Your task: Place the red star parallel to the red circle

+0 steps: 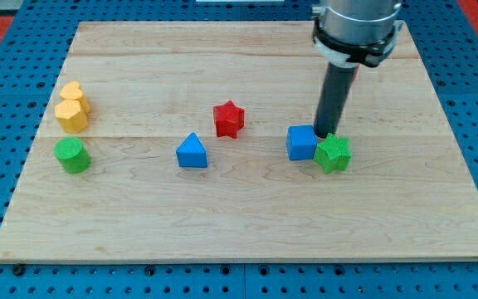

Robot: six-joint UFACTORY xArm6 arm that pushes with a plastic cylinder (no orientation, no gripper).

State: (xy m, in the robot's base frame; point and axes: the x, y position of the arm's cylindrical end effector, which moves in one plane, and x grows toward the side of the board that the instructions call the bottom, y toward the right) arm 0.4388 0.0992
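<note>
The red star (228, 119) lies near the middle of the wooden board (247, 216). Only a sliver of the red circle shows behind my arm. My tip (325, 134) is well to the view's right of the red star. It stands just above the gap between the blue cube (302, 142) and the green star (333, 154), close to both.
A blue triangle (192, 152) lies to the lower left of the red star. At the view's left are a yellow heart (74, 92), a yellow hexagon (70, 116) below it, and a green cylinder (71, 155). Blue pegboard surrounds the board.
</note>
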